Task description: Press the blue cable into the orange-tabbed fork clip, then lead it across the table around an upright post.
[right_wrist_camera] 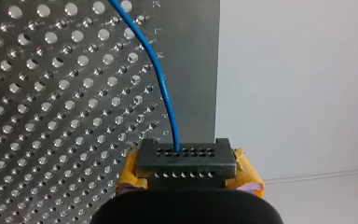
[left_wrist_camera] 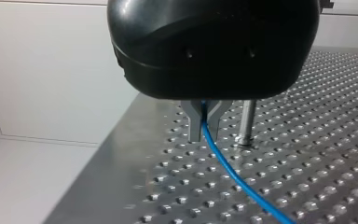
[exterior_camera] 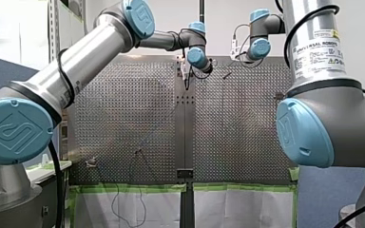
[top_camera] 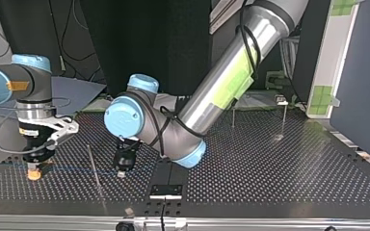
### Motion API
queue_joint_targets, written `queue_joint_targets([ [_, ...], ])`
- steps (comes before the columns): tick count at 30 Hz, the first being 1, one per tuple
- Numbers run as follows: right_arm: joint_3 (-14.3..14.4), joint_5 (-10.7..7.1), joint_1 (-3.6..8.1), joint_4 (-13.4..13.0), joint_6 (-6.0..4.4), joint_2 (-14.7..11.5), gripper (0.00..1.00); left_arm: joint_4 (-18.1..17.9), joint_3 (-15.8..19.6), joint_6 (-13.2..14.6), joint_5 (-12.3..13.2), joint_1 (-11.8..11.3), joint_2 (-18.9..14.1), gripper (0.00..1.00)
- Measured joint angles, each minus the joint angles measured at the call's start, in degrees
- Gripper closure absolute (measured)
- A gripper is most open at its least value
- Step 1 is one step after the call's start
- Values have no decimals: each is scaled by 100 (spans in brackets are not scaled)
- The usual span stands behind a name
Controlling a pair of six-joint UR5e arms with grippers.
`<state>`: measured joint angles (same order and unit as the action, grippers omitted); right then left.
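The blue cable (left_wrist_camera: 228, 168) is pinched between my left gripper's (left_wrist_camera: 204, 133) shut metal fingers, just above the perforated table (left_wrist_camera: 307, 186), and trails away over the plate. An upright metal post (left_wrist_camera: 247, 122) stands close beside those fingers. In the right wrist view the blue cable (right_wrist_camera: 161, 79) runs straight into my right gripper (right_wrist_camera: 184, 161), whose dark perforated fingers with yellow pads (right_wrist_camera: 249, 175) are shut on it. In the top view the cable (top_camera: 77, 169) stretches low between my right gripper (top_camera: 33, 171) and my left gripper (top_camera: 121, 171). Something orange shows at the right gripper's tip; pad or clip, I cannot tell.
A thin leaning rod (top_camera: 95, 168) stands between the two grippers in the top view. Two more upright posts (top_camera: 284, 120) stand far off at that view's right. A small black bracket (top_camera: 165, 190) sits at the table's near edge. A small fixture (exterior_camera: 91, 162) shows low in the front view.
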<state>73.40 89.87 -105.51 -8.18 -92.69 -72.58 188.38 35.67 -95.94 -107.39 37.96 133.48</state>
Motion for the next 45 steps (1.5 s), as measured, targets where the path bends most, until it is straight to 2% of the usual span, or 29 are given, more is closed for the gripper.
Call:
queue_joint_targets([
  [11,140,-5,96,-14,-1,16,100,-56,93,-45,71,-6,158,100],
  [22,165,-3,102,-18,7,25,100,-181,181,-57,110,-7,312,100],
  [24,182,-1,112,-21,4,28,100,-240,238,-72,162,-7,313,96],
  [25,196,1,116,-23,3,29,100,-282,281,-95,208,-12,313,92],
  [26,216,3,121,-25,1,31,100,-310,316,-120,248,-17,313,81],
  [27,231,3,125,-27,1,33,100,-337,353,-147,283,-23,313,81],
  [29,254,13,144,-32,-1,33,100,-407,463,-197,312,-50,319,58],
  [30,262,10,143,-33,-2,32,100,-436,513,-212,302,-54,317,58],
  [32,276,12,143,-33,-1,43,100,-488,620,-233,229,-58,319,22],
  [33,279,12,143,-34,-2,45,100,-501,650,-239,190,-61,320,22],
  [34,281,13,144,-35,-3,46,100,-510,679,-248,140,-66,320,15],
  [35,282,14,149,-35,-3,48,100,-514,694,-257,108,-74,320,13],
  [39,287,17,164,-39,-5,64,100,-518,719,-312,50,-110,325,13],
  [45,332,29,239,-66,-7,125,100,-512,720,-338,107,-136,361,13],
])
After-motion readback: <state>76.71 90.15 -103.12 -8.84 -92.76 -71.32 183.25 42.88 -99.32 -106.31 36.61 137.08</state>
